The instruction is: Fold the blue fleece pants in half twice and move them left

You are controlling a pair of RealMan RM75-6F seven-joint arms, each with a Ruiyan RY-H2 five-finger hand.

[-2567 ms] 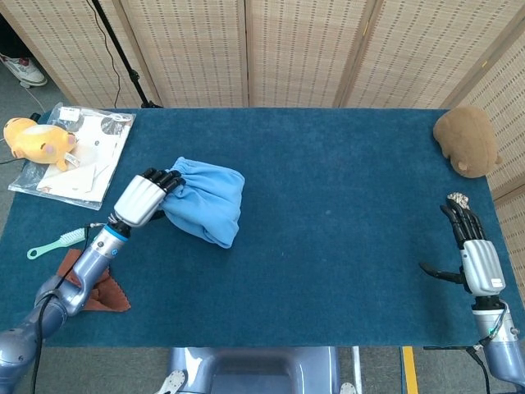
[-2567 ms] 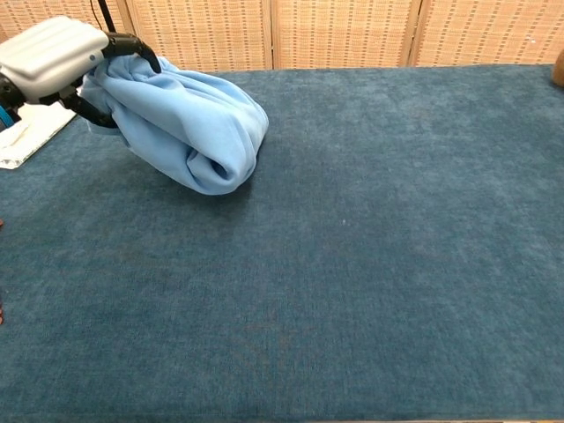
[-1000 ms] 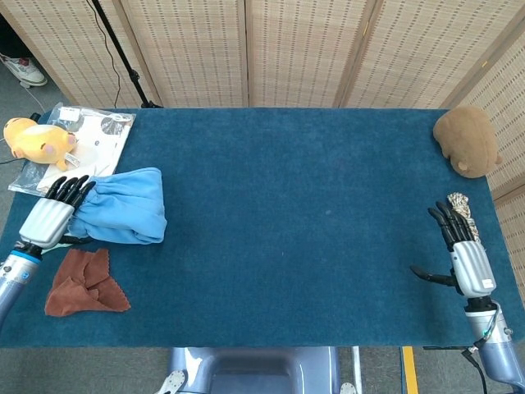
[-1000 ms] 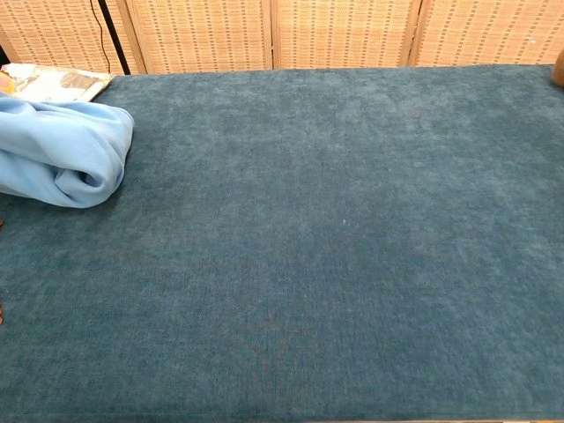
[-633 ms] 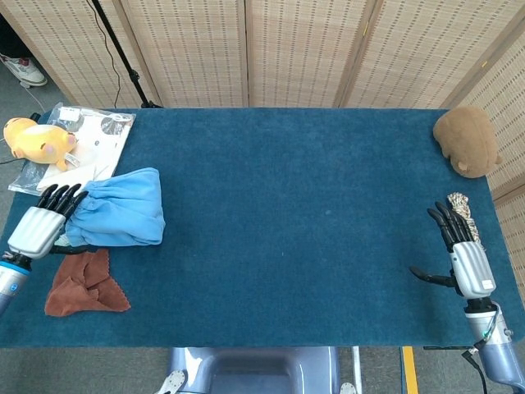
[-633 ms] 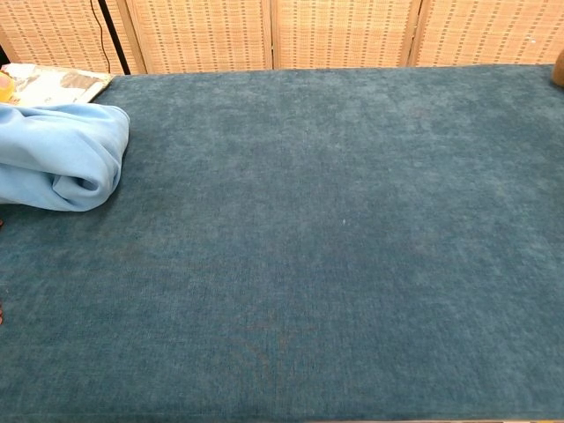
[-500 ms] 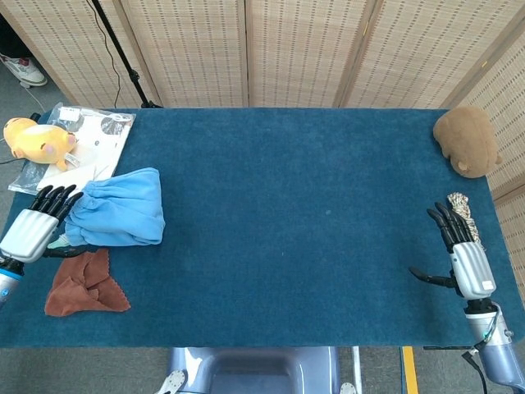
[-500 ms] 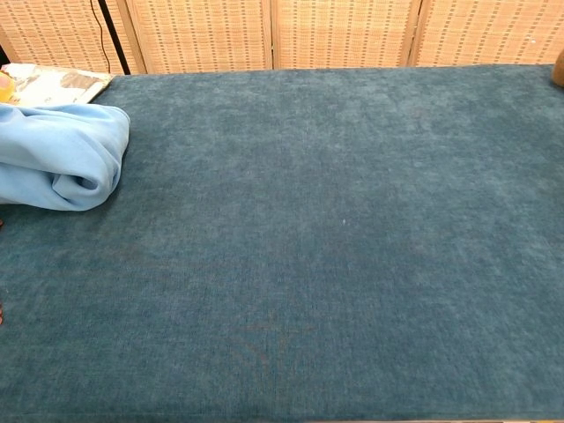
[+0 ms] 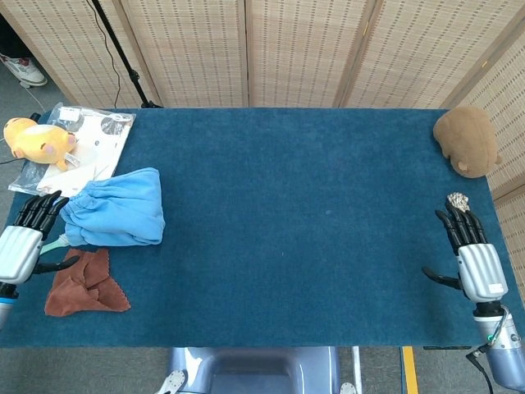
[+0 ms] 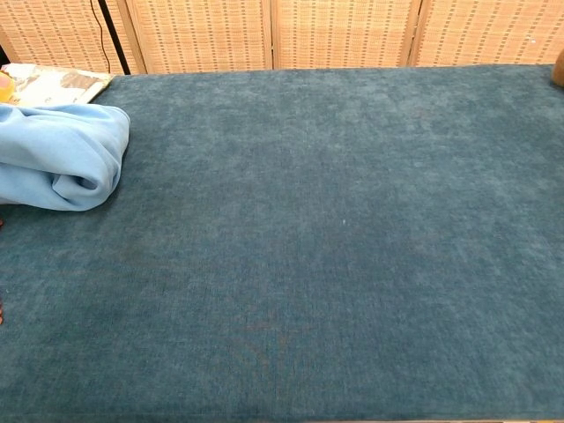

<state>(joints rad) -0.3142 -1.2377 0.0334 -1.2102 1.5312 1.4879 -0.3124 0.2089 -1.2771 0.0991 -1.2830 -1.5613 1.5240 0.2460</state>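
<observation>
My left hand [image 9: 23, 240] sits at the left edge of the worktop [image 9: 312, 222], fingers spread apart and holding nothing. Its fingertips lie just beside the left end of the blue fleece pants [image 9: 115, 218], apart from the cloth as far as the head view shows. My right hand [image 9: 476, 258] sits at the far right edge of the worktop, fingers extended and apart, thumb out to the side, holding nothing. Neither hand appears in the chest view.

The blue fleece pants lie folded into a compact bundle on the left part of the worktop. In the chest view the bundle [image 10: 57, 154] shows a rolled fold at its right end and runs off the left edge of the frame.

A rust-brown cloth [image 9: 84, 284] lies crumpled near the front left corner, just in front of the pants and beside my left hand. A clear plastic packet with papers [image 9: 82, 152] lies at the back left corner, and a yellow plush toy [image 9: 37, 139] rests at its left edge. A brown plush toy [image 9: 466, 141] sits at the back right corner. A small patterned object [image 9: 457, 199] lies just beyond my right fingertips; I cannot tell what it is.
</observation>
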